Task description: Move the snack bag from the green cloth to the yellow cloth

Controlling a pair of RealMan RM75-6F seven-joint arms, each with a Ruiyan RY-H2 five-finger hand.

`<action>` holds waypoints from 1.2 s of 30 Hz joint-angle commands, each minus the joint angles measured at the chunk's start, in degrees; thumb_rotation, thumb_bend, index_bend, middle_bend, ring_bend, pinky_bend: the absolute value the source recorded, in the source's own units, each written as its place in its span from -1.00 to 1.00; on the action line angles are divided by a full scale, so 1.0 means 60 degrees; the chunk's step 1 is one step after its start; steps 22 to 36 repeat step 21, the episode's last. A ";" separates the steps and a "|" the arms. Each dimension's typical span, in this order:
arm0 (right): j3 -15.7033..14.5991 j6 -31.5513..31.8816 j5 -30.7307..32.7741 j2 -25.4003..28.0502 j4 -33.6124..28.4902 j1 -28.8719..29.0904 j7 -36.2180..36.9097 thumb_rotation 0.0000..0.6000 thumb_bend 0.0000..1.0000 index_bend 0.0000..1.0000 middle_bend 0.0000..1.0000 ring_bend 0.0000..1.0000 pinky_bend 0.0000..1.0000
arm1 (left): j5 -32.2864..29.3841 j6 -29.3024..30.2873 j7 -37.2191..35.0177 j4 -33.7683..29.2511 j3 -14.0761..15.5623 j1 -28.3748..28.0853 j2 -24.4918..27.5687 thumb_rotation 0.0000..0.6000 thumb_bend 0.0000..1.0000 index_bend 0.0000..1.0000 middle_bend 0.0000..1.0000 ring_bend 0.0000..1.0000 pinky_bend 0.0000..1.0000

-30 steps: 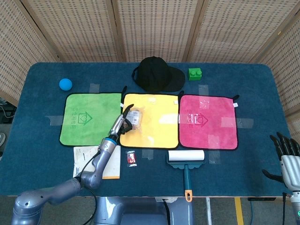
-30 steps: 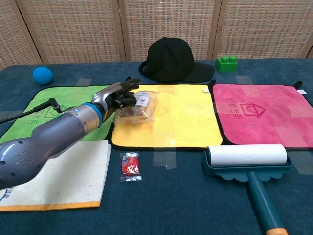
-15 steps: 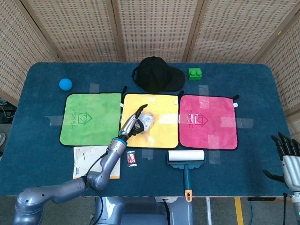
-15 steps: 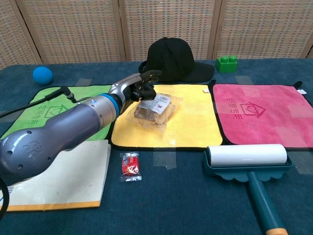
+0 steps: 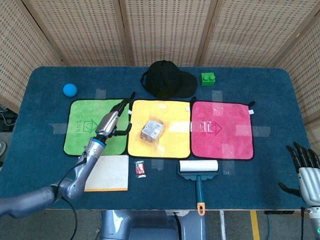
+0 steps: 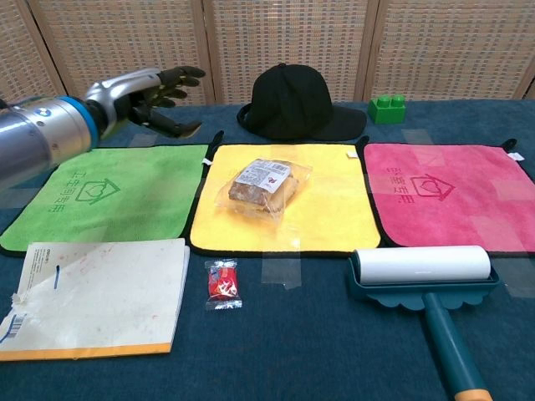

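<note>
The snack bag, clear plastic over brown contents, lies flat in the middle of the yellow cloth. To its left the green cloth lies bare. My left hand hovers above the green cloth's right part, fingers spread, holding nothing and apart from the bag. My right hand shows only in the head view at the lower right, over the table's right front corner, fingers spread and empty.
A pink cloth lies right of the yellow one. A black cap and green brick sit behind, a blue ball at far left. Near the front lie a notebook, a red packet and a lint roller.
My left hand has let go of the snack bag, risen and drawn back left over the green cloth. The bag now lies alone on the yellow cloth.
</note>
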 commanded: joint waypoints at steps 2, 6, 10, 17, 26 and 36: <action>-0.0021 0.0076 -0.0077 0.0018 -0.0075 -0.0024 -0.0018 1.00 -1.00 -1.00 -1.00 -1.00 -1.00 | -0.0226 0.1154 0.2115 -0.1676 0.0688 0.0862 0.1828 1.00 -1.00 -1.00 -1.00 -1.00 -1.00; -0.0024 0.0302 -0.0179 0.0143 -0.0180 -0.0131 0.0202 1.00 -1.00 -1.00 -1.00 -1.00 -1.00 | 0.0286 0.2537 0.3173 -0.3195 0.1704 0.2191 0.3616 1.00 -1.00 -1.00 -1.00 -1.00 -1.00; -0.0036 0.0418 -0.0249 0.0221 -0.0204 -0.0193 0.0367 1.00 -1.00 -1.00 -1.00 -1.00 -1.00 | 0.1177 0.3482 0.2774 -0.3702 0.2381 0.3160 0.4414 1.00 -1.00 -1.00 -1.00 -1.00 -1.00; -0.0048 0.0495 -0.0287 0.0310 -0.0192 -0.0254 0.0605 1.00 -1.00 -1.00 -1.00 -1.00 -1.00 | 0.2204 0.4817 0.2559 -0.3985 0.3448 0.4598 0.5161 1.00 -1.00 -1.00 -1.00 -1.00 -1.00; -0.0057 0.0463 -0.0279 0.0317 -0.0177 -0.0254 0.0637 1.00 -1.00 -1.00 -1.00 -1.00 -1.00 | 0.2681 0.5295 0.2235 -0.3853 0.3638 0.5007 0.5201 1.00 -1.00 -1.00 -1.00 -1.00 -1.00; -0.0057 0.0463 -0.0279 0.0317 -0.0177 -0.0254 0.0637 1.00 -1.00 -1.00 -1.00 -1.00 -1.00 | 0.2681 0.5295 0.2235 -0.3853 0.3638 0.5007 0.5201 1.00 -1.00 -1.00 -1.00 -1.00 -1.00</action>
